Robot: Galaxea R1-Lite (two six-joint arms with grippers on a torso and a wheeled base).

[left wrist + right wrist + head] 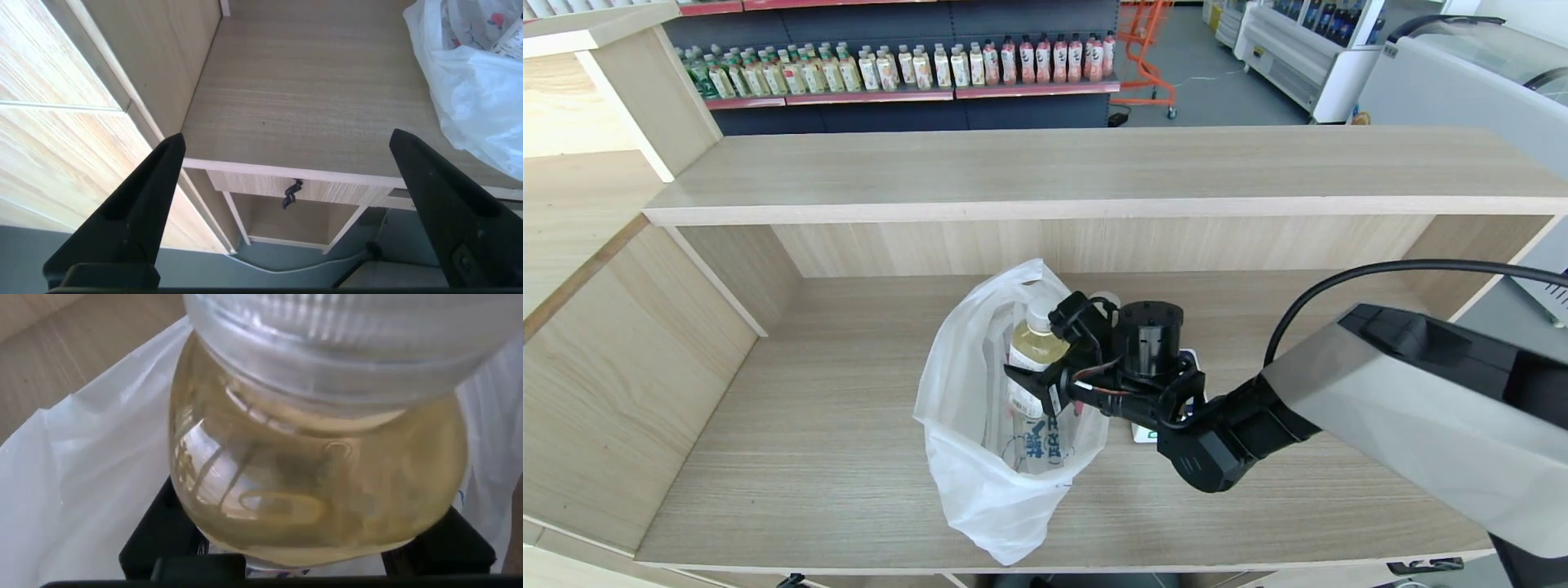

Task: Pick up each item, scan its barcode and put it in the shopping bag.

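Note:
A white plastic shopping bag (980, 490) stands open in the middle of the wooden counter (809, 457). My right gripper (1033, 382) is over the bag's mouth, shut on a clear bottle of yellow tea (1037, 343) with a white cap. The bottle is upright and partly inside the bag. In the right wrist view the bottle (319, 482) sits between the black fingers (155, 547), with the bag (90, 457) behind it. A packet with blue print (1037, 445) lies in the bag. My left gripper (286, 204) hangs open off the counter's front edge, away from the bag (482, 106).
The counter is a recess with a wooden side wall (629, 384) on the left and a raised ledge (1094, 175) behind. A small white device (1142, 433) lies under my right arm. Store shelves with bottles (907, 69) stand beyond the ledge.

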